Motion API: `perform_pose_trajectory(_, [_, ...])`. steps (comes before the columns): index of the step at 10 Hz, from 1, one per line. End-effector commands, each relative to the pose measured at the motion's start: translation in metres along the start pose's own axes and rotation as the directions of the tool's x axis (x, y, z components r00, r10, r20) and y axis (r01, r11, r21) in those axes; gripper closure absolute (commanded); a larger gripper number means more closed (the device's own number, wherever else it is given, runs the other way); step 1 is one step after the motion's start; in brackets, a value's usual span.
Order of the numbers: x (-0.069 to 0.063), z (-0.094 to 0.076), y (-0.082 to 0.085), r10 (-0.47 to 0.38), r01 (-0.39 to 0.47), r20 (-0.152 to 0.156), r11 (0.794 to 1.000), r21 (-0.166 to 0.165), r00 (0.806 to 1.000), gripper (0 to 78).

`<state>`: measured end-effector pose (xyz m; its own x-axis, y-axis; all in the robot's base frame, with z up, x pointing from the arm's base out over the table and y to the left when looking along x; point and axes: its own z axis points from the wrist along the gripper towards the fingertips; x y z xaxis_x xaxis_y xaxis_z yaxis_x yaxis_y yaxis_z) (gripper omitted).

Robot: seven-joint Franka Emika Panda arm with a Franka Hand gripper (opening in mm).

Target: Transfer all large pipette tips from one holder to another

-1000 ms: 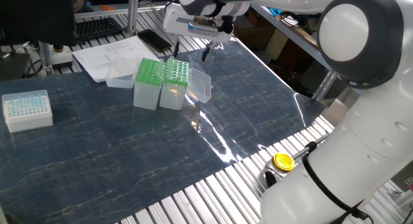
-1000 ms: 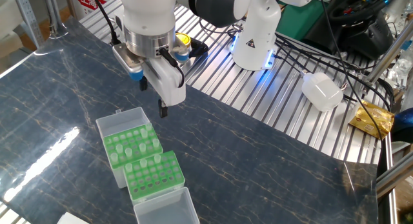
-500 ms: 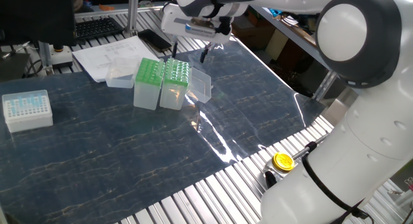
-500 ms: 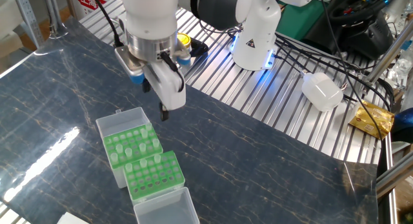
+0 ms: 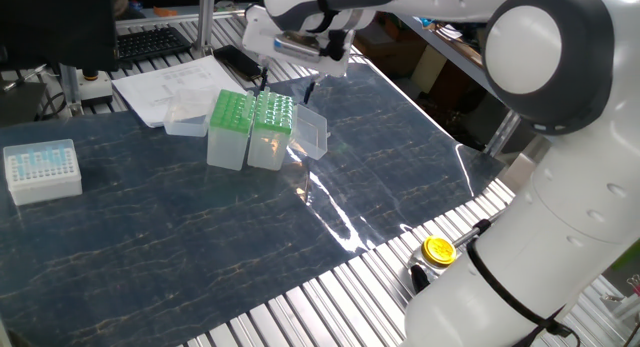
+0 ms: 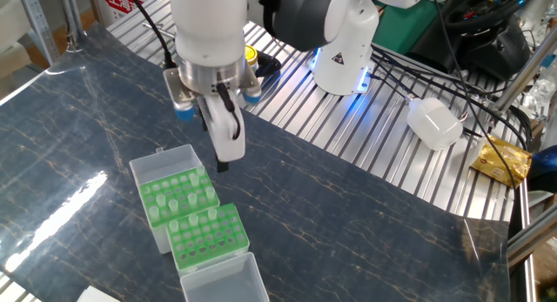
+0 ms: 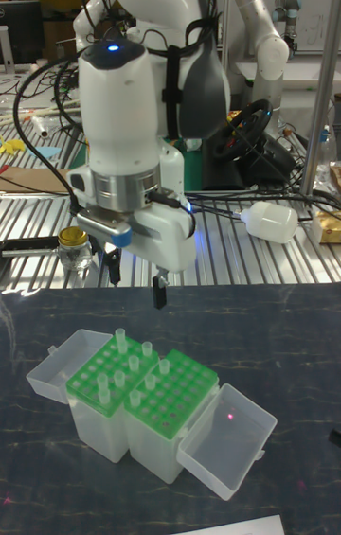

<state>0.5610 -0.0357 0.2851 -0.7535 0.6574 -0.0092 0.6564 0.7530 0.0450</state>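
In the tall fixed view, the large pipette tips (image 7: 130, 360) are seen as pale tapered cones standing upright in two green racks. The left rack (image 7: 102, 382) carries several of them; the right rack (image 7: 172, 395) shows only a few, with many empty holes. Both racks are set in translucent white plastic boxes whose hinged lids lie open, one at the far left and one lid (image 7: 227, 438) at the lower right.

The gripper (image 7: 135, 277) is held in the upper middle of the frame, above and behind the racks, with its two dark fingers apart and nothing between them.

A risk is judged here: the tips are thin, smooth and closely spaced, so a neighbouring tip could be knocked or pulled up if the descent is not centred on one cone. The light box could also be pushed along the glossy, dark marbled table (image 7: 294, 346). A slippery cone may be dropped when it is squeezed off-axis.
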Motion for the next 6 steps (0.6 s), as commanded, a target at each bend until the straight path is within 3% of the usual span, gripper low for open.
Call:
perform_pose_trajectory(1, [0.003,0.017,0.028,0.291,-0.291,-0.012,0.957,-0.011,0.957,0.2])
perform_pose_trajectory(6, [-0.003,0.020,0.054,0.400,-0.400,-0.019,0.916,-0.022,0.916,0.2])
